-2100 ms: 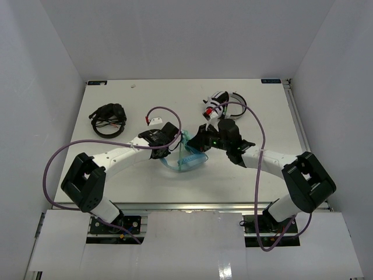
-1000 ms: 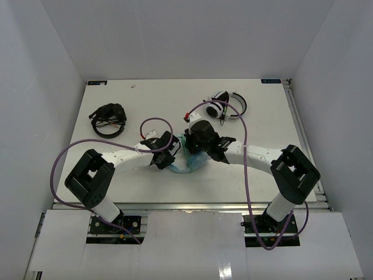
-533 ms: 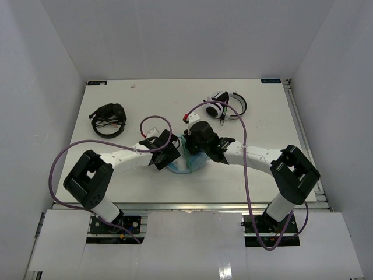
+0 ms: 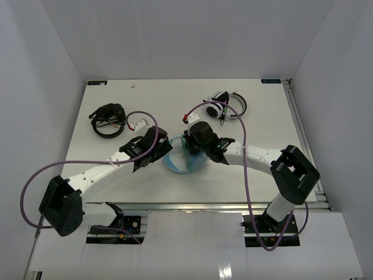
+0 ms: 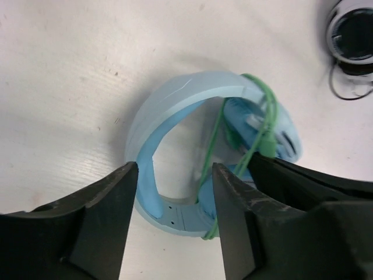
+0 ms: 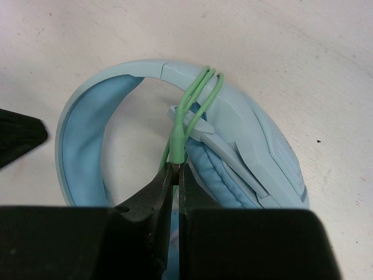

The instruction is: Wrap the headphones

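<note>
Right wrist centre: clamps right claw (image 6: 175, 169) on thin pale green cable (image 6: 176, 137) of light blue padded headphones (image 6: 245, 122), left claw (image 5: 173, 169) released.

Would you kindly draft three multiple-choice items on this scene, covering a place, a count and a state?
1. Seen from above, where on the table do the black headphones lie? A) rear left B) rear right C) front middle
2. How many headphones are on it? A) two B) three C) four
3. What is the right pincer doing? A) hanging open B) shut on the green cable C) shut on a headband
Key: 1 A, they sit at the rear left. 2 B, those plus the white-and-black headphones and the light blue headphones. 3 B, its wrist view shows it pinching the cable.
</note>
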Controlling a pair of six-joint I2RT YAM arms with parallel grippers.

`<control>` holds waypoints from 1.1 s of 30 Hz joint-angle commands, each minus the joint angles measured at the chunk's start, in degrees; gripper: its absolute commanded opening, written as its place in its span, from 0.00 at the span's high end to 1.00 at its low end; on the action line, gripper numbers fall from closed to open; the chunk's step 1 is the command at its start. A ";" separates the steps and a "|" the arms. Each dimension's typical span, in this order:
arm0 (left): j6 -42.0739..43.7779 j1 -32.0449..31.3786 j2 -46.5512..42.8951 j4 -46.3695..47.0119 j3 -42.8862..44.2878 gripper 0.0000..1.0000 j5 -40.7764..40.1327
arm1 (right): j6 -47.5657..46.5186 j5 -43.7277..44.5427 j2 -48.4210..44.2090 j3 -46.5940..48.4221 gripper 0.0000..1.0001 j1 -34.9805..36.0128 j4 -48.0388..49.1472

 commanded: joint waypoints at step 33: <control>15.62 6.90 12.25 30.92 6.17 0.87 22.40 | -1.03 1.08 -1.29 -1.00 0.92 0.67 3.91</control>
